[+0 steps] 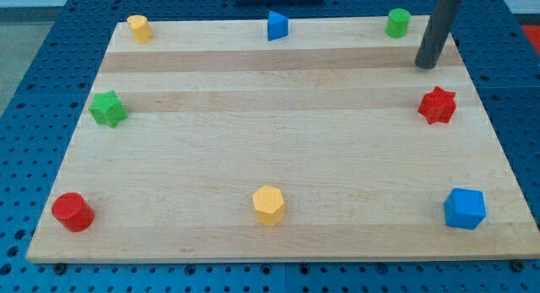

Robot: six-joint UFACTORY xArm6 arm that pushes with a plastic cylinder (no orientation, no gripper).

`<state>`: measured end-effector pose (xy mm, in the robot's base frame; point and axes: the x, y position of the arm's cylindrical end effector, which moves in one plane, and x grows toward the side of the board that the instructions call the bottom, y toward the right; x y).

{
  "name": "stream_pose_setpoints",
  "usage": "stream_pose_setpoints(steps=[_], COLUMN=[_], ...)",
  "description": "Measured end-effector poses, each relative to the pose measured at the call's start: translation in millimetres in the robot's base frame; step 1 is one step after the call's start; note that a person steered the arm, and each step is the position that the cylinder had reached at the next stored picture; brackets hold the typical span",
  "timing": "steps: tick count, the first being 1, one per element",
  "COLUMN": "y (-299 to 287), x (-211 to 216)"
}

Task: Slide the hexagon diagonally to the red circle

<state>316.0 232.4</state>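
Note:
The yellow hexagon [269,205] sits near the view's bottom edge, around the middle. The red circle [72,212] is a short cylinder at the view's bottom left corner of the wooden board [278,132]. My tip [427,65] touches the board at the view's top right, far from both. It stands just right of the green circle [398,23] and above the red star [437,105].
A yellow heart [139,28] stands at the top left, a blue triangle [277,26] at top middle, a green star [108,108] at the left edge, and a blue cube [465,208] at the bottom right. Blue pegboard surrounds the board.

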Motion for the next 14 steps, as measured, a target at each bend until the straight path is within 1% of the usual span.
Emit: stream_pose_setpoints(steps=[3, 6, 7, 9, 10, 12, 13, 14], y=[0.0, -18.2, -32.6, -38.3, -43.6, -86.7, -119.0, -161.1], x=[4.6, 12.9, 21.8, 30.9, 71.6, 217.0, 285.3, 302.1])
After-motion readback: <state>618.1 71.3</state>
